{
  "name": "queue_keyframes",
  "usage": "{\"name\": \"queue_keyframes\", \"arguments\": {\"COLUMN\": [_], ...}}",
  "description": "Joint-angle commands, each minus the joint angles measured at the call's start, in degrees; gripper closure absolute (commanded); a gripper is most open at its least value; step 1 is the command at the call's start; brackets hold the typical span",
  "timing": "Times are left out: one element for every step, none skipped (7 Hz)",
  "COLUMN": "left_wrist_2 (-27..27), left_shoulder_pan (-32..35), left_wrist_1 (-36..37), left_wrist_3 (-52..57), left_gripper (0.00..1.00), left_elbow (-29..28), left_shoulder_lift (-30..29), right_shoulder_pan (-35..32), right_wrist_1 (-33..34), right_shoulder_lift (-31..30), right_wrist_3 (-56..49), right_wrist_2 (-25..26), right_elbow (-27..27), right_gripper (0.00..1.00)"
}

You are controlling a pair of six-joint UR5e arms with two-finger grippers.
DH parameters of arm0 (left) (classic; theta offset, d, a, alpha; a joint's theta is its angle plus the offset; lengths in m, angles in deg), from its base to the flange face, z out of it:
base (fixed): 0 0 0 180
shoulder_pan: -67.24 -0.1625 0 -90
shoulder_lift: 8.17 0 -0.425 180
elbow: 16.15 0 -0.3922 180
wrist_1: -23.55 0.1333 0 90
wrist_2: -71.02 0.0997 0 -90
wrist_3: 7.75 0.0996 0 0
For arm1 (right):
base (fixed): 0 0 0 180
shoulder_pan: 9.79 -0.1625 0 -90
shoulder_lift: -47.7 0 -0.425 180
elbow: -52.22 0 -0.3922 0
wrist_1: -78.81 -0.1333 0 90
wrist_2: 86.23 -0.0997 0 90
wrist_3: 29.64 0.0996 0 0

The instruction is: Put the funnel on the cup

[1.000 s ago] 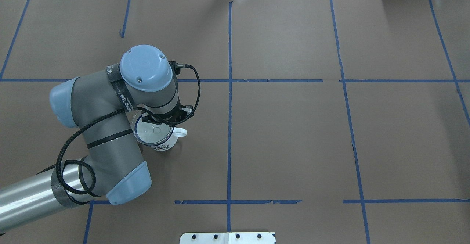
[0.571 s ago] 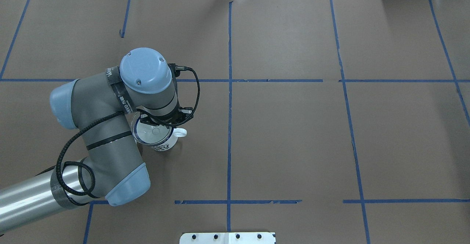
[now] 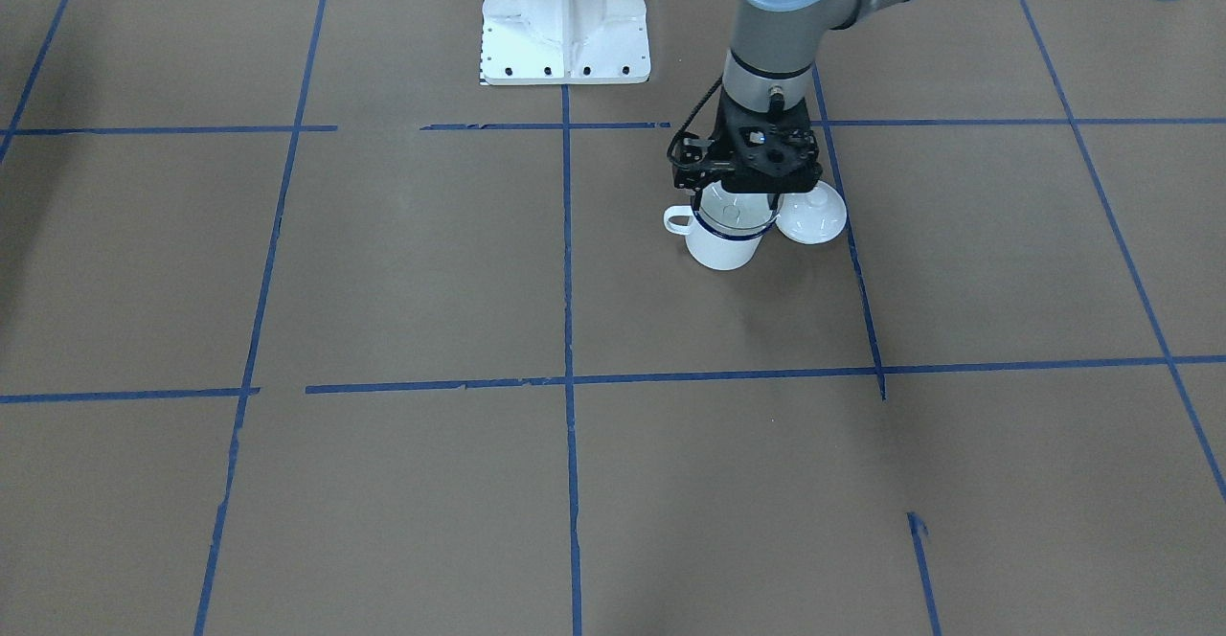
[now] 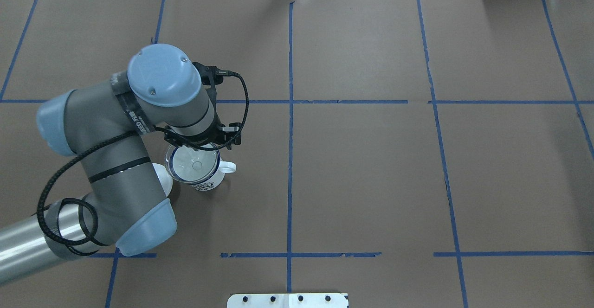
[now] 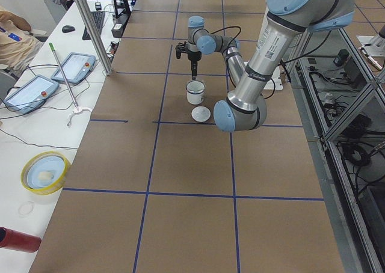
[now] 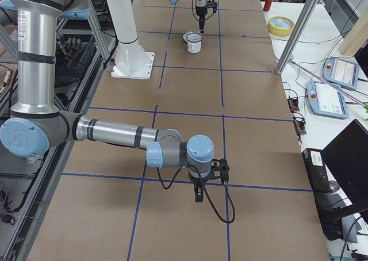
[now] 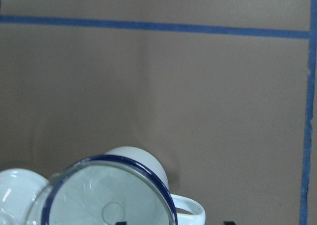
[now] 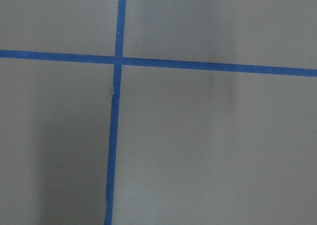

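Starting at the left of the overhead view, the left arm (image 4: 106, 159) is seen coming in over the brown surface (image 4: 371, 173), which is divided by blue tape lines (image 4: 290, 113). Beside the forearm a round white lid (image 4: 164, 181) is partly hidden. In the front-facing view it is shown lying flat, just beside the cup; whether the two are touching cannot be told.

Next to the right the cup (image 4: 206, 185) is found, upright, with a dark blue rim and a small handle pointed to the right of this view. The funnel (image 4: 188, 159) is seated in the mouth of the cup: its wide clear rim is laid on the blue rim and its spout is pointed down inside.

The left claw (image 4: 200, 142) is held above the far edge of the cup and is pointed straight down. In the left wrist view its two dark fingertips (image 7: 228, 223) are seen wide apart at the bottom edge, and nothing is gripped between them.

Further to the right, outside the overhead view, the right claw (image 6: 198, 198) is hung over a crossing of tape lines, well apart from the cup. Whether it is wide or narrow cannot be told.
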Motion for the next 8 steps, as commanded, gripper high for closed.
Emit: {"name": "queue_keyframes", "arguments": {"left_wrist_2": [-6.5,-10.9,-16.1,-17.7,-17.3,-17.7,-17.9,-21.3], "left_shoulder_pan": [12.7,20.6,30.7,38.1,41.9,45.2,49.4,50.7], "left_wrist_1": [-20.5,-25.7,-24.3,-19.1,-9.2,-1.1,-2.6,-3.8], "left_wrist_3": [20.5,32.7,45.0,54.1,58.5,59.7,62.6,66.8], "left_gripper": [0.00,0.00,0.00,0.00,0.00,0.00,0.00,0.00], "left_elbow": [0.1,-2.2,-5.2,-8.9,-11.2,-12.7,-12.8,-12.7], "left_shoulder_lift": [19.2,26.7,30.2,31.3,30.7,29.0,32.5,33.8], "right_shoulder_pan": [0.0,0.0,0.0,0.0,0.0,0.0,0.0,0.0], "right_wrist_1": [0.0,0.0,0.0,0.0,0.0,0.0,0.0,0.0], "right_shoulder_lift": [0.0,0.0,0.0,0.0,0.0,0.0,0.0,0.0], "right_wrist_3": [0.0,0.0,0.0,0.0,0.0,0.0,0.0,0.0], "right_wrist_2": [0.0,0.0,0.0,0.0,0.0,0.0,0.0,0.0], "right_elbow": [0.0,0.0,0.0,0.0,0.0,0.0,0.0,-0.1], "right_gripper": [0.00,0.00,0.00,0.00,0.00,0.00,0.00,0.00]}}
